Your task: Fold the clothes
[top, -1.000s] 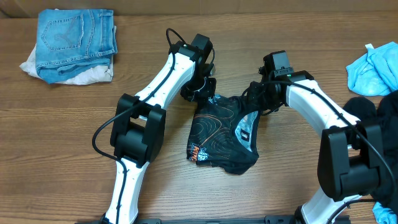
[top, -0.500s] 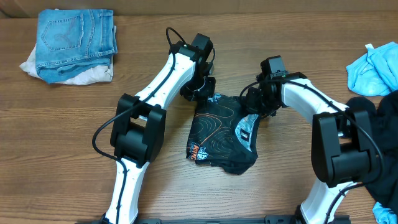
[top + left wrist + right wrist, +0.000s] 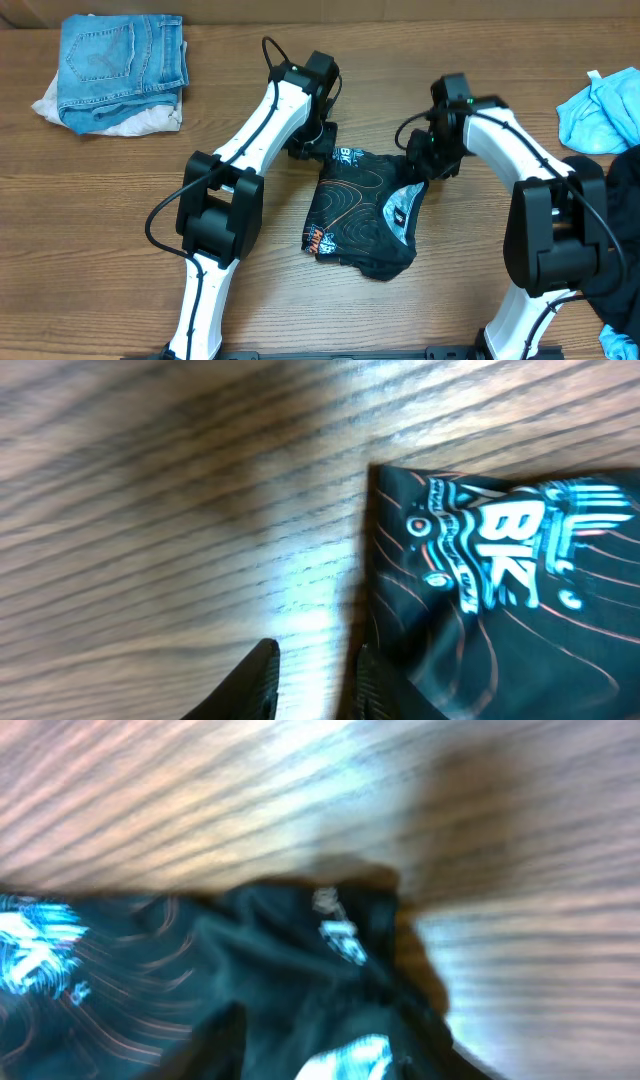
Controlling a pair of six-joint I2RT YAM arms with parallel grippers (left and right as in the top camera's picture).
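Note:
The clothes in play are a black jersey (image 3: 355,205) with tan contour lines, lying folded in a small bundle at mid table. My left gripper (image 3: 322,148) hovers at its far left corner. In the left wrist view its fingers (image 3: 262,682) stand apart over bare wood, with the jersey (image 3: 500,560) and its white lettering just to their right. My right gripper (image 3: 421,165) is over the far right corner. The right wrist view is blurred, but its jaws are spread wide above the crumpled jersey (image 3: 260,950), gripping nothing.
Folded blue jeans (image 3: 122,60) lie on white cloth at the far left corner. A light blue cloth (image 3: 600,110) and a dark garment (image 3: 618,200) lie at the right edge. Both white arms flank the jersey.
Both grippers were shut on the jersey's far corners and have opened and let go. The right arm has swung slightly to the right; the left wrist has shifted a little away.

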